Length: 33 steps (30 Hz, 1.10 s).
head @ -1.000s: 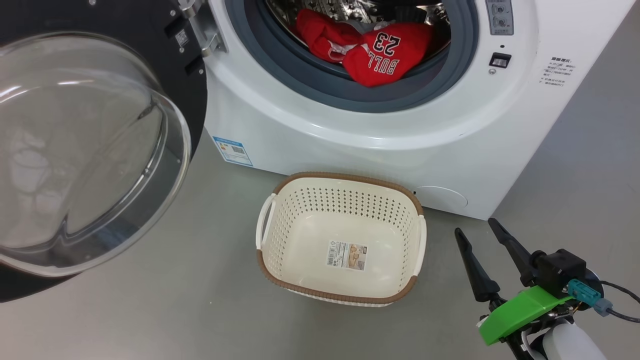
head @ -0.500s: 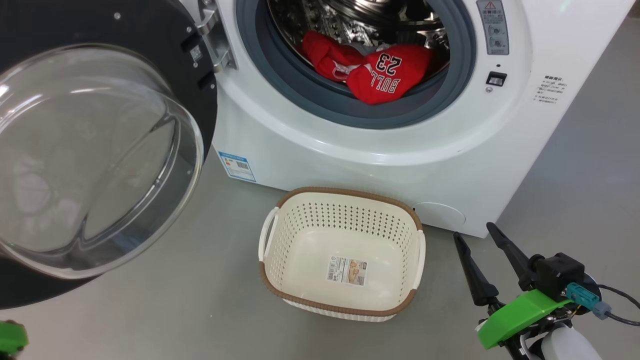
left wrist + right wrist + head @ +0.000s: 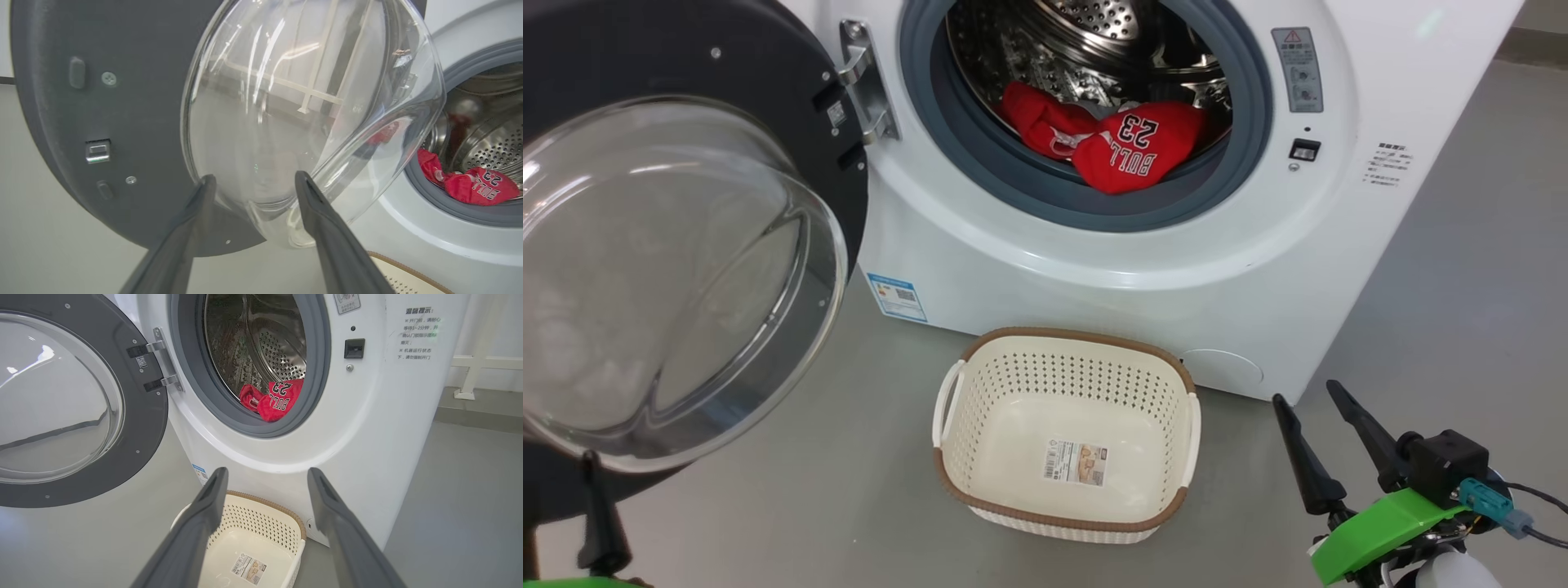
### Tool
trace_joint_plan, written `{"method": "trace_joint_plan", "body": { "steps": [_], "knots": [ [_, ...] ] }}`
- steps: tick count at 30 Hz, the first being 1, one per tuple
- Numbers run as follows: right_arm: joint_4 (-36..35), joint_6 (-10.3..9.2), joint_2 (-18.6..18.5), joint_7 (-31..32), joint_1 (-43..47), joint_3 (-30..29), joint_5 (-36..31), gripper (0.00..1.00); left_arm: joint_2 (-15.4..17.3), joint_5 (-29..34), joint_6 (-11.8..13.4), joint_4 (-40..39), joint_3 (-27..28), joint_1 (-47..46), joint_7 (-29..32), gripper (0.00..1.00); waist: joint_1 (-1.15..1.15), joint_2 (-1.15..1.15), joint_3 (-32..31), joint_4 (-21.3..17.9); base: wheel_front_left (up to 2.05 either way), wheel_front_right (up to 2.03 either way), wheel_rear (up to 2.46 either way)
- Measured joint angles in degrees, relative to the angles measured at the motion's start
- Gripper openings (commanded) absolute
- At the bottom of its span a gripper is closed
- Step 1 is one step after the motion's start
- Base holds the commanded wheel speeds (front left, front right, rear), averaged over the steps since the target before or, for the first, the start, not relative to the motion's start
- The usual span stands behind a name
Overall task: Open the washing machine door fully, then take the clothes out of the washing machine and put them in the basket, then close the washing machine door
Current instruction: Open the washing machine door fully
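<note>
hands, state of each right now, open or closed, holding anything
Left hand: open, holding nothing.
Right hand: open, holding nothing.

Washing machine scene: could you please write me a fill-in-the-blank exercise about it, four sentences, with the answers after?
1. In the head view, the washing machine door hangs to the ____ of the red jersey.
2. The number printed on the red jersey is ____.
3. The cream basket has nothing in it: it is ____.
4. The right gripper holds nothing, and its fingers are ____.

Answers: left; 23; empty; open
</note>
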Motion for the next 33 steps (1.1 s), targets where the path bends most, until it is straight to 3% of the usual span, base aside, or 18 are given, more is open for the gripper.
{"method": "trace_joint_plan", "body": {
  "steps": [16,33],
  "knots": [
    [-2.1,0.0,1.1,0.0,0.8,-3.0,0.0,1.0,1.3,0.0,0.0,-13.1,-13.5,5.9,0.0,1.0,0.0,0.0,0.0,-7.5,0.0,0.0,0.0],
    [-3.4,0.0,2.1,0.0,2.2,-4.9,-0.4,1.0,2.3,-0.4,0.0,-17.6,-15.6,10.0,0.0,1.0,0.0,0.0,0.7,-19.7,0.0,0.0,0.0]
  ]
}}
